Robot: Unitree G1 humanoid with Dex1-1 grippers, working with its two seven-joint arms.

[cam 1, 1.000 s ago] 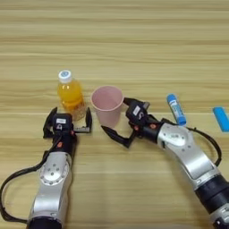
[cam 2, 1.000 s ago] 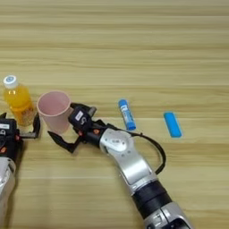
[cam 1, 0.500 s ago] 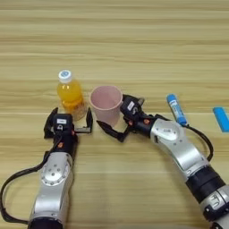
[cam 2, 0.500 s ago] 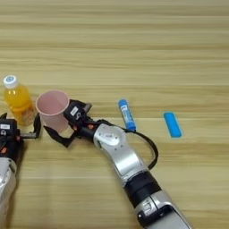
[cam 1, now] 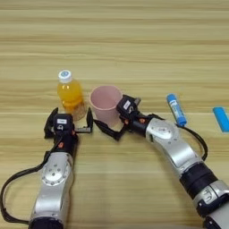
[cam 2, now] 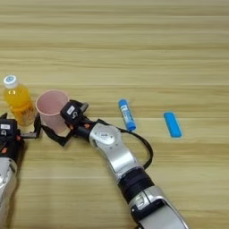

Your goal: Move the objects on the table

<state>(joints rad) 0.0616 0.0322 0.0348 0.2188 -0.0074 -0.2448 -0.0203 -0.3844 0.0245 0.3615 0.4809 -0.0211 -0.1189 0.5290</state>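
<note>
A small orange-juice bottle with a white cap stands at the left of the table. Just in front of it my left gripper is open, its fingers spread to either side below the bottle's base. To the right stands a pink cup, upright. My right gripper is pressed up to the cup's right side and is open. One black finger curves along the front of the cup's base; the other shows at the cup's right rim. A blue tube and a flat blue block lie further right.
A black cable loops off my right forearm near the blue tube. Bare plank wood stretches across the far half of the table and between the two arms at the front.
My right gripper has slid left, from a little way off the pink cup to right against it. The left arm, bottle, cup, tube and block have stayed in place.
</note>
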